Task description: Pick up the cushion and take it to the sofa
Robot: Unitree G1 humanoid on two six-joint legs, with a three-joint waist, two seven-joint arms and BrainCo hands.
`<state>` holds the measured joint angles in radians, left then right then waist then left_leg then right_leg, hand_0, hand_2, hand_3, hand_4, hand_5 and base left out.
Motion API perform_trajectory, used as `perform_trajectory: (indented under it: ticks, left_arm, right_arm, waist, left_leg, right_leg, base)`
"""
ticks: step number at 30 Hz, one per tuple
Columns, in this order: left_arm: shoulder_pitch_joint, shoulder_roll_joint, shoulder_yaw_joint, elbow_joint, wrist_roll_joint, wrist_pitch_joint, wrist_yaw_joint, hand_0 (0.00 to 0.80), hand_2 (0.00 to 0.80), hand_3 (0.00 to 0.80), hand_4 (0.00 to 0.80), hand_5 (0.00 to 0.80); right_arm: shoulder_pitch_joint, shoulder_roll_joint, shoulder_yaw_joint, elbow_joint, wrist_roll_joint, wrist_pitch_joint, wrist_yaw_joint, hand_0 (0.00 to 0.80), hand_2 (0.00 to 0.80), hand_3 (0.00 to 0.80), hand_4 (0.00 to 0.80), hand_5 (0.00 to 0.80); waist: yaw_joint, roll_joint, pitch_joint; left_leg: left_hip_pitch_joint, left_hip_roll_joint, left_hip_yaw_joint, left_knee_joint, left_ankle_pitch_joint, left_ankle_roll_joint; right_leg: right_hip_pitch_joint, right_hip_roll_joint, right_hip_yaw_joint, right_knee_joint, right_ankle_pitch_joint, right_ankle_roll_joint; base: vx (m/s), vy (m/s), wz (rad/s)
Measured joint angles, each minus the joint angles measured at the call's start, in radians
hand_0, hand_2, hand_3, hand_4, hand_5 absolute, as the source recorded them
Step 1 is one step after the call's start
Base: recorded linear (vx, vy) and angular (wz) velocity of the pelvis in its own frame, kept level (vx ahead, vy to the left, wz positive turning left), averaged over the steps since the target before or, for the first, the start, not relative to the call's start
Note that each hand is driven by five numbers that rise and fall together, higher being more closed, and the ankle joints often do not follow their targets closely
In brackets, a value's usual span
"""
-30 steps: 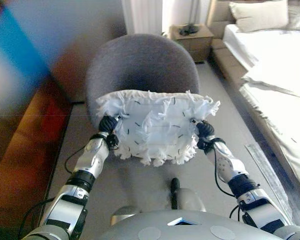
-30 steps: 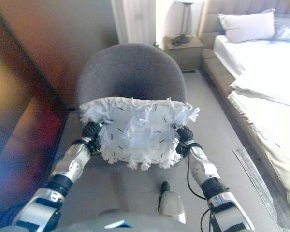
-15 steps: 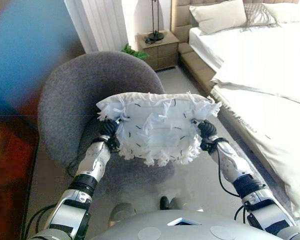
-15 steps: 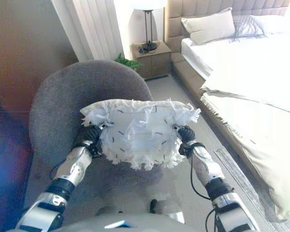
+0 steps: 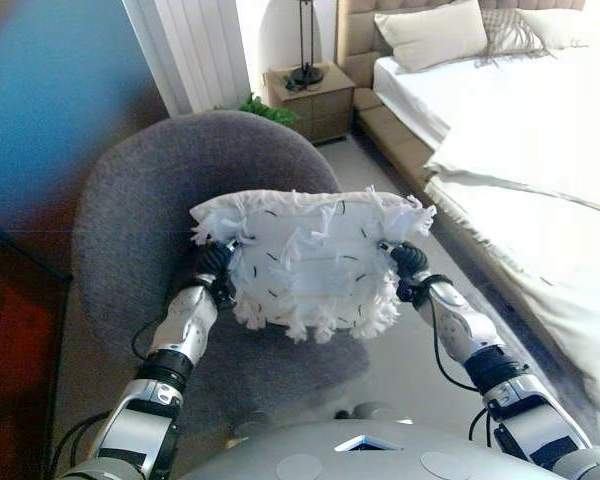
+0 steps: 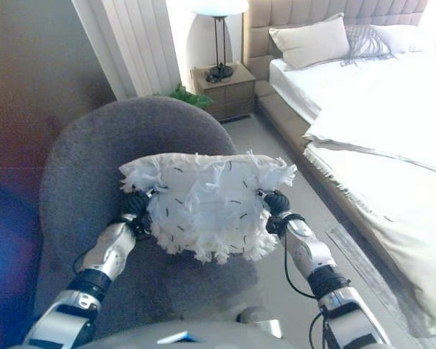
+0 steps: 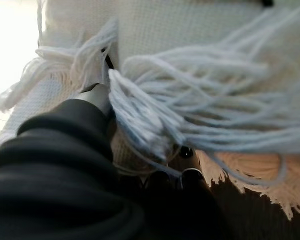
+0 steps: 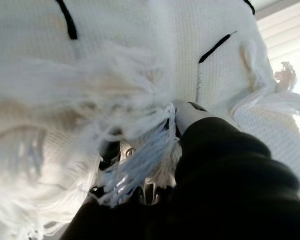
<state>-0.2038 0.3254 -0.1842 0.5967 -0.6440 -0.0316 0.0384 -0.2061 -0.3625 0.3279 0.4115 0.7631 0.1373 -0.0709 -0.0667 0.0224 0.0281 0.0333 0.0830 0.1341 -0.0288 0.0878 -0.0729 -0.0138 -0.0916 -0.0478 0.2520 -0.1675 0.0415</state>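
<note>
So the cushion [image 5: 310, 265] is up in the air, held between both hands out in front of the robot, hanging over the seat of a round grey armchair [image 5: 160, 210] and not touching it. It's a white knitted one with shaggy fringe all around and little black dashes stitched across it.

The left hand [image 5: 212, 268] is pressed into the cushion's left edge and the right hand [image 5: 408, 268] into its right edge, so it's basically pinched from both sides. In the left wrist view you can see dark fingertips [image 7: 186, 172] tucked under the fringe and the thumb up against the knit, so that hand is clamped on the cushion. Same deal in the right wrist view: fingers [image 8: 110, 150] curled in under the tassels, thumb pushed against the fabric, closed around the cushion's side.

Around it: the armchair's backrest curves up behind the cushion. Off to the right there's a bed [image 5: 520, 130] with white bedding and a beige pillow [image 5: 430, 35] at the headboard. Between the chair and the bed, further back, sits a small wooden nightstand [image 5: 305, 95] with a lamp [image 6: 219, 36] on it, and a bit of green plant [image 5: 265, 107] just beside it. White curtain [image 5: 190, 50] behind the chair.
</note>
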Motion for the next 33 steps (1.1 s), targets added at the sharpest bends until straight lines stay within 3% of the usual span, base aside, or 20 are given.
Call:
perform_trajectory:
  ticks: [5,7,8,10,12,14,17,18,21,24,27,29,33]
  left_arm:
    - [-0.031,0.015,0.0,0.005,0.0,-0.013,0.016,0.8,0.8,0.8,0.8,0.8]
    - [-0.078,0.019,-0.011,0.038,0.0,-0.023,0.02,0.8,0.8,0.8,0.8,0.8]
    - [-0.105,0.021,-0.023,0.055,0.0,-0.023,0.021,0.8,0.8,0.8,0.8,0.8]
    - [-0.108,0.034,-0.03,0.057,0.0,-0.022,0.02,0.8,0.8,0.8,0.8,0.8]
    - [-0.11,0.053,-0.028,0.053,-0.001,-0.023,0.021,0.8,0.8,0.8,0.8,0.8]
    - [-0.112,0.068,-0.031,0.053,-0.001,-0.022,0.031,0.8,0.8,0.8,0.8,0.8]
    - [-0.185,0.08,-0.054,0.055,0.0,-0.024,0.068,0.8,0.8,0.8,0.8,0.8]
    - [-0.217,0.083,-0.063,0.064,0.0,-0.024,0.075,0.8,0.8,0.8,0.8,0.8]
    - [-0.356,0.083,-0.118,0.118,0.0,-0.015,0.088,0.8,0.8,0.8,0.8,0.8]
    - [-0.432,0.088,-0.119,0.148,-0.001,-0.013,0.098,0.8,0.8,0.8,0.8,0.8]
    - [-0.565,0.104,-0.124,0.216,-0.007,-0.014,0.109,0.8,0.8,0.8,0.8,0.8]
    - [-0.638,0.114,-0.141,0.256,-0.023,-0.013,0.11,0.8,0.8,0.8,0.8,0.8]
    - [-0.669,0.12,-0.145,0.278,-0.06,-0.013,0.11,0.8,0.8,0.8,0.8,0.8]
  right_arm:
    - [0.0,0.023,0.002,0.012,0.0,0.0,-0.009,0.8,0.8,0.8,0.8,0.8]
    - [-0.033,0.044,0.008,0.042,0.0,-0.016,-0.036,0.8,0.8,0.8,0.8,0.8]
    - [-0.037,0.04,0.007,0.049,0.005,-0.023,-0.05,0.8,0.8,0.8,0.8,0.8]
    - [-0.041,0.052,0.01,0.071,0.017,-0.027,-0.059,0.8,0.8,0.8,0.8,0.8]
    - [-0.059,0.069,0.023,0.073,0.021,-0.031,-0.059,0.8,0.8,0.8,0.8,0.8]
    - [-0.073,0.073,0.04,0.075,0.026,-0.031,-0.062,0.8,0.8,0.8,0.8,0.8]
    - [-0.139,0.068,0.042,0.108,0.046,-0.034,-0.08,0.8,0.8,0.8,0.8,0.8]
    - [-0.175,0.064,0.042,0.133,0.056,-0.034,-0.086,0.8,0.8,0.8,0.8,0.8]
    - [-0.344,0.026,0.045,0.255,0.081,-0.034,-0.121,0.8,0.8,0.8,0.8,0.8]
    - [-0.442,0.007,0.045,0.277,0.095,-0.046,-0.126,0.8,0.8,0.8,0.8,0.8]
    - [-0.546,-0.006,0.045,0.315,0.095,-0.056,-0.126,0.8,0.8,0.8,0.8,0.8]
    - [-0.581,-0.008,0.045,0.325,0.095,-0.059,-0.126,0.8,0.8,0.8,0.8,0.8]
    - [-0.635,-0.007,0.045,0.382,0.095,-0.06,-0.109,0.8,0.8,0.8,0.8,0.8]
  waist:
    - [0.028,-0.011,0.005]
    - [0.036,-0.013,0.038]
    - [0.031,-0.02,0.052]
    - [0.05,-0.028,0.062]
    - [0.062,-0.03,0.071]
    - [0.055,-0.027,0.077]
    - [0.055,-0.063,0.108]
    - [0.049,-0.076,0.124]
    - [0.056,-0.07,0.18]
    - [0.055,-0.08,0.228]
    - [0.053,-0.072,0.275]
    - [0.051,-0.085,0.286]
    - [0.054,-0.071,0.311]
  left_leg:
    - [-0.01,-0.084,-0.003,0.026,-0.021,0.054]
    - [-0.02,-0.108,0.005,0.075,-0.053,0.086]
    - [-0.012,-0.118,0.003,0.084,-0.063,0.091]
    - [0.026,-0.127,0.01,0.074,-0.068,0.095]
    - [0.021,-0.122,0.02,0.076,-0.068,0.103]
    - [-0.009,-0.119,-0.001,0.096,-0.067,0.104]
    - [-0.137,-0.117,-0.029,0.2,-0.077,0.087]
    - [-0.186,-0.115,-0.036,0.255,-0.088,0.072]
    - [-0.323,-0.068,-0.055,0.379,-0.106,0.047]
    - [-0.383,-0.052,-0.059,0.45,-0.125,0.032]
    - [-0.459,-0.047,-0.079,0.55,-0.181,0.043]
    - [-0.507,-0.061,-0.081,0.598,-0.187,0.044]
    - [-0.544,-0.059,-0.084,0.634,-0.189,0.044]
  right_leg:
    - [0.001,-0.093,-0.021,0.034,-0.012,0.067]
    - [-0.081,-0.131,-0.053,0.251,-0.021,0.067]
    - [-0.12,-0.157,-0.055,0.369,-0.011,0.052]
    - [-0.127,-0.179,-0.054,0.415,0.009,0.036]
    - [-0.124,-0.181,-0.059,0.378,0.003,0.028]
    - [-0.129,-0.17,-0.042,0.282,0.002,0.033]
    - [-0.209,-0.157,-0.011,0.166,0.009,0.044]
    - [-0.236,-0.152,-0.008,0.175,0.063,0.066]
    - [-0.335,-0.114,-0.025,0.234,0.065,0.037]
    - [-0.398,-0.105,-0.028,0.274,0.061,0.024]
    - [-0.459,-0.109,-0.033,0.316,0.063,0.024]
    - [-0.506,-0.127,-0.026,0.37,0.059,0.023]
    - [-0.542,-0.126,-0.018,0.398,0.059,0.022]
  base:
    - [0.082,0.258,0.19]
    - [0.183,0.318,0.46]
    - [0.236,0.18,0.63]
    - [0.154,0.049,0.02]
    - [0.114,-0.088,-0.28]
    - [-0.045,-0.166,-0.01]
    - [-0.255,-0.177,0.32]
    - [-0.29,-0.168,0.49]
    - [-0.104,-0.113,0.25]
    - [-0.157,-0.031,-0.12]
    - [-0.035,0.021,-0.23]
    - [0.017,0.012,0.1]
    - [0.034,0.001,0.0]
